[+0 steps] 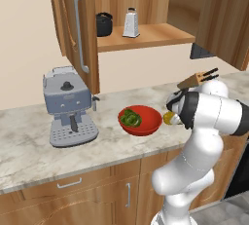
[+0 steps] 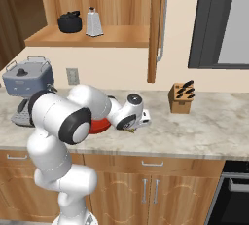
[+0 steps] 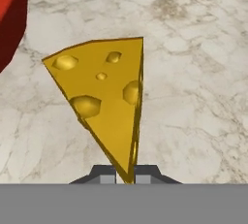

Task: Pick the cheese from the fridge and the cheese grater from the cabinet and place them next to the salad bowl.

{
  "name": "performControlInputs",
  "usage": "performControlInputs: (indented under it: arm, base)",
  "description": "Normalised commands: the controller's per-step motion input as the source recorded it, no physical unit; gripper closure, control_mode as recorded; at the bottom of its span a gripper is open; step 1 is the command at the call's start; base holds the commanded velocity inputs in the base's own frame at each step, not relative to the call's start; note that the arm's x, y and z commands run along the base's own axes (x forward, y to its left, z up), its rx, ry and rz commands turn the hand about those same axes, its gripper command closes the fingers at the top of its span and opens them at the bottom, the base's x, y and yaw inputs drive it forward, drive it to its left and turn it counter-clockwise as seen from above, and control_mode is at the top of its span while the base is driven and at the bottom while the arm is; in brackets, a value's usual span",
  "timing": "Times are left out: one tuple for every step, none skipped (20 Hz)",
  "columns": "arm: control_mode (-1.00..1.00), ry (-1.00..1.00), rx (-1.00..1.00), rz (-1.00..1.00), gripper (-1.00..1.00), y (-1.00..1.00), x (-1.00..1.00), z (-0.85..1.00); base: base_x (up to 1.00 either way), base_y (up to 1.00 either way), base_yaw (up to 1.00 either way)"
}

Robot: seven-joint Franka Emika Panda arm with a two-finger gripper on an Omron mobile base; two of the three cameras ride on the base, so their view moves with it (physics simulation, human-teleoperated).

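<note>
The cheese [image 3: 104,97] fills the middle of the hand view, a yellow wedge with darker holes, its narrow tip pinched at 6 o'clock between the two dark tips of the end effector [image 3: 124,173]. The jaws are closed tight on that tip; nothing else is in their hold. Under the wedge lies the marbled tabletop [image 3: 193,72], and the red wall of the salad bowl [image 3: 10,19] curves in at 10 o'clock, so the cheese hangs just beside the bowl. Whether it already touches the stone I cannot tell.

From the left base view, a bit of yellow shows at the bowl's 3 o'clock side, close to its rim, with the white arm bent low over it. This looks like the placing step for the first item: the cheese has reached its spot by the bowl and is not yet let go. The next move, as I judge it, calls for lowering until the wedge rests on the tabletop, parting the jaws, and drawing back without tipping it.

The cheese grater [image 1: 131,23] stands on the shelf of the open cabinet [image 1: 78,34], at about 12 o'clock from the bowl, with a black pot [image 1: 103,24] just at its 9 o'clock. It remains to be fetched. A grey coffee machine [image 1: 68,107] sits at the bowl's 9 o'clock, a knife block [image 2: 182,97] well off on the other side.
</note>
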Motion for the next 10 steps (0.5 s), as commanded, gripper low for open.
performControlInputs:
  arm:
    - [-1.0, 0.0, 0.0, 0.0, 1.0, 0.0, 0.0, 0.0]
    - [-1.0, 0.0, 0.0, 0.0, 1.0, 0.0, 0.0, 0.0]
    - [-1.0, 0.0, 0.0, 0.0, 1.0, 0.0, 0.0, 0.0]
    - [-1.0, 0.0, 0.0, 0.0, 1.0, 0.0, 0.0, 0.0]
    - [-1.0, 0.0, 0.0, 0.0, -1.0, 0.0, 0.0, 0.0]
    - [-1.0, 0.0, 0.0, 0.0, -1.0, 0.0, 0.0, 0.0]
    - [-1.0, 0.0, 0.0, 0.0, -1.0, 0.0, 0.0, 0.0]
    - [-1.0, 0.0, 0.0, 0.0, -1.0, 0.0, 0.0, 0.0]
    - [-1.0, 0.0, 0.0, 0.0, -1.0, 0.0, 0.0, 0.0]
    - [-1.0, 0.0, 0.0, 0.0, -1.0, 0.0, 0.0, 0.0]
  base:
    - [0.0, 0.0, 0.0]
    - [0.0, 0.0, 0.0]
    - [0.0, 0.0, 0.0]
    - [0.0, 0.0, 0.0]
    - [0.0, 0.0, 0.0]
    - [0.0, 0.0, 0.0]
    - [0.0, 0.0, 0.0]
    - [0.0, 0.0, 0.0]
    - [0.0, 0.0, 0.0]
    - [0.0, 0.0, 0.0]
